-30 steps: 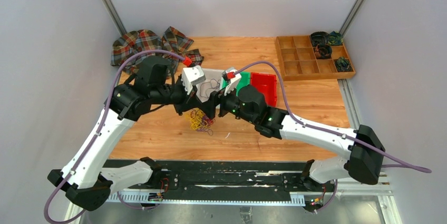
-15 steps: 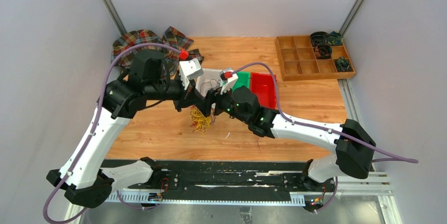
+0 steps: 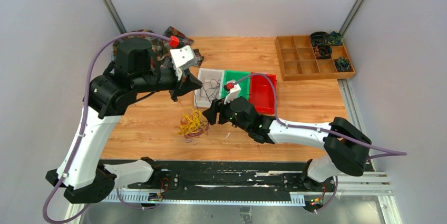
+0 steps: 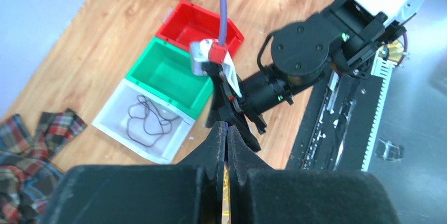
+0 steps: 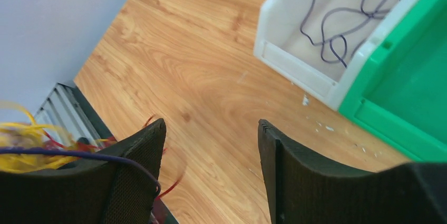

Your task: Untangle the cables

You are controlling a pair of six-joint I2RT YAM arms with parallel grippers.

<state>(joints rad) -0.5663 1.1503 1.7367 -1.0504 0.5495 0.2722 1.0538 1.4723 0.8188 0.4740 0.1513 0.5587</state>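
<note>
Above the table (image 3: 305, 110), tangled cables (image 3: 191, 127).

Three bins (image 3: 240, 79), one tray (image 3: 295, 54), one plaid cloth (image 3: 179, 34), one cable tangle (image 3: 192, 126), one loose cable (image 3: 211, 84).

Bare surface (image 3: 142, 124) left of the cables (image 3: 192, 127): open lane in from that side. Right side blocked by right gripper (image 3: 207, 116), just beside the tangle. Far side narrowed by left gripper (image 3: 194, 83) and white bin (image 3: 200, 95). Green bin (image 3: 242, 79) and red bin (image 3: 262, 93) next in a touching row, walls up. Open wood between red bin and wooden tray (image 3: 303, 54). Plaid cloth (image 3: 178, 33) in far-left corner, partly hidden.
</note>
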